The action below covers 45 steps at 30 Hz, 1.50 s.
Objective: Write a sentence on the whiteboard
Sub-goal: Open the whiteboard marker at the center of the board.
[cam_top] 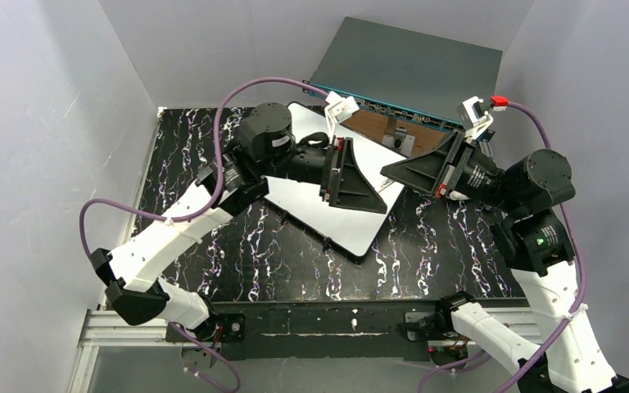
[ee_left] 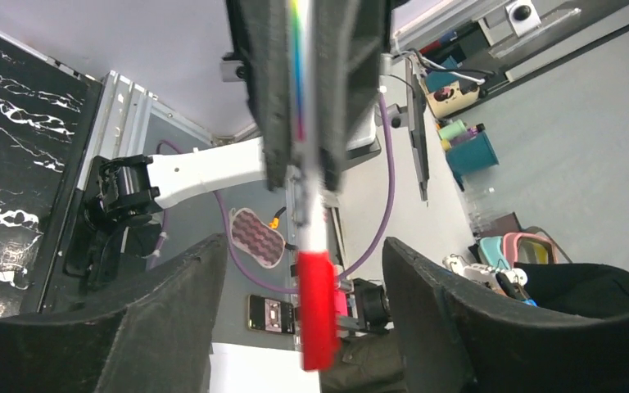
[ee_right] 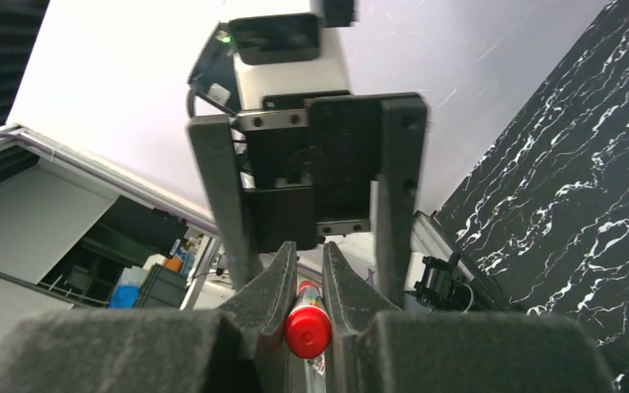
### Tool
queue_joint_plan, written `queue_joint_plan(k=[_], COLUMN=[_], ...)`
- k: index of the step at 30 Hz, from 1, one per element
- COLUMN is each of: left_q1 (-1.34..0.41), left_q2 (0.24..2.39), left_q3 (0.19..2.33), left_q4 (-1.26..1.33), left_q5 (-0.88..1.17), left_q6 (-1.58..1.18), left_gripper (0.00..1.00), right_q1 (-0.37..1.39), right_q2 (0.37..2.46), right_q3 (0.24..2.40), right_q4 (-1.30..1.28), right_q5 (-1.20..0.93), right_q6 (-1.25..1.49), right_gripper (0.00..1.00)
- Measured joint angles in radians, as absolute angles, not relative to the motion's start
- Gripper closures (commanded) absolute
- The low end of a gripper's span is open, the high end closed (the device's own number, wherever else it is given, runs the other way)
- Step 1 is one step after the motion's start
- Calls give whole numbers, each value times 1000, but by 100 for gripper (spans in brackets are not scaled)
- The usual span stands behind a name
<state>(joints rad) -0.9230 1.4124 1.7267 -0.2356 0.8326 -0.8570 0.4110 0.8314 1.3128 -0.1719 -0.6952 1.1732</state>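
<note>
The whiteboard [cam_top: 328,217] lies tilted on the black marbled table, partly under both grippers. No red sentence shows on its visible part. My right gripper [cam_top: 401,170] is shut on a marker [ee_right: 307,330] with a red end and holds it in the air over the board. In the left wrist view the marker's red cap [ee_left: 319,311] points at the camera. My left gripper [cam_top: 367,184] faces the right one. It is open, with its fingers [ee_left: 172,327] wide on either side of the cap and apart from it.
A grey metal box with a teal front [cam_top: 409,65] stands at the back, touching the board's far edge. Grey walls close in the left and right sides. Purple cables loop off both arms. The black marbled table [cam_top: 295,270] runs to the front rail.
</note>
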Motion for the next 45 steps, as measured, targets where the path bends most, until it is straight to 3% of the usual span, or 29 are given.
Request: queue_joint_plan(k=[1,4,6,18,23,31,34,38,40,42,44,45], left_q1=[-928,-932,-932,-933,-933,-952,-967,-976,-976,-976,-978,-981], left_q2=[1419,1430,1433,1388,1330,1330,1354,1369,1369,1369,1369,1371], left_q3=[1718,1689,1682,1649,1621,1621,1629,1631,1631,1631,1631,1638], left_q4=[-221,-196,-177,-143,-147,-143,-142,-142,-140,-136,-134,-144], left_q5=[826,810,808,805,807,832,841,847,848,850,851,852], left_q6=[-863,-879,-892,-929,-947,-970,-974,-977,-979,-981,-985,-973], left_gripper=[33,54,60,58,69,64,73,78,85,99,100,100], right_q1=[411,411,410,409,409,409,409,409,409,409,409,410], right_q2=[831,830,827,798,797,798,797,797,795,791,781,777], right_q3=[1312,1312,1309,1295,1319,1320,1320,1320,1320,1320,1319,1319], right_q4=[-166,-151,-155,-163,-182,-183,-184,-184,-184,-183,-183,-183], right_q5=[-706,-724,-724,-721,-721,-721,-717,-709,-709,-706,-706,-707], right_q6=[1180,1192,1188,1182,1155,1144,1140,1134,1131,1130,1126,1124], right_gripper=[99,99,99,99,99,99,99,99,99,99,99,71])
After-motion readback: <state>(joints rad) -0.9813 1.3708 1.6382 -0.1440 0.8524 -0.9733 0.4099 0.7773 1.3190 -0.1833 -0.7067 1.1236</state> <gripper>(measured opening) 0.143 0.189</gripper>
